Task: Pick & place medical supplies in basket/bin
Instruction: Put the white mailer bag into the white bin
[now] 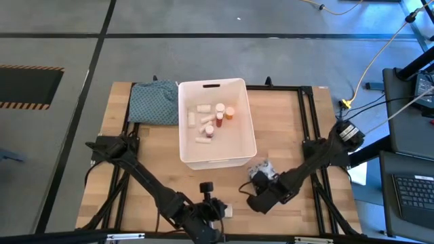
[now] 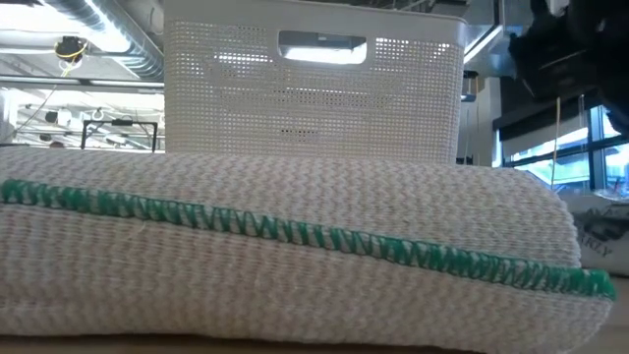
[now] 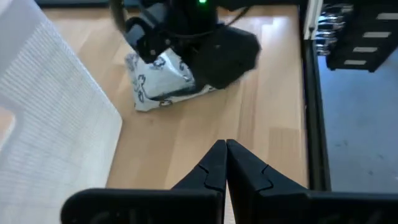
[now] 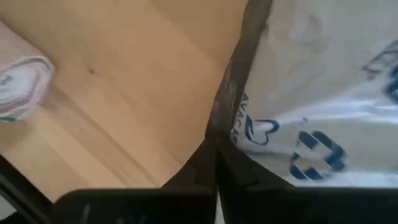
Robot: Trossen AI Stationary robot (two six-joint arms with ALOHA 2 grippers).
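Observation:
The white bin [image 1: 239,150] stands at the table's middle with several small supplies [image 1: 211,120] in it. A grey-patterned white packet [image 1: 262,167] lies on the wood just right of the bin's near corner. My right gripper [image 4: 214,163], shut, points steeply down at the packet's edge [image 4: 245,81]. A beige roll [image 1: 228,211] with a green stitch lies near the front edge and fills the low view [image 2: 295,246]. My left gripper [image 3: 225,167] hovers shut over bare wood near that roll, pointing toward the packet [image 3: 158,84]. My right gripper comes from above with its shut fingertips [image 4: 208,155] right beside the packet's dark edge [image 4: 233,93]. I cannot tell whether they touch it. The packet lies on the table.
A teal-grey patterned cloth [image 1: 154,103] lies on the table left of the bin's far end. The bin's perforated wall [image 3: 43,124] stands close beside my left gripper. Bare wood [image 1: 285,122] stretches right of the bin. Cables and equipment sit off the table's right side.

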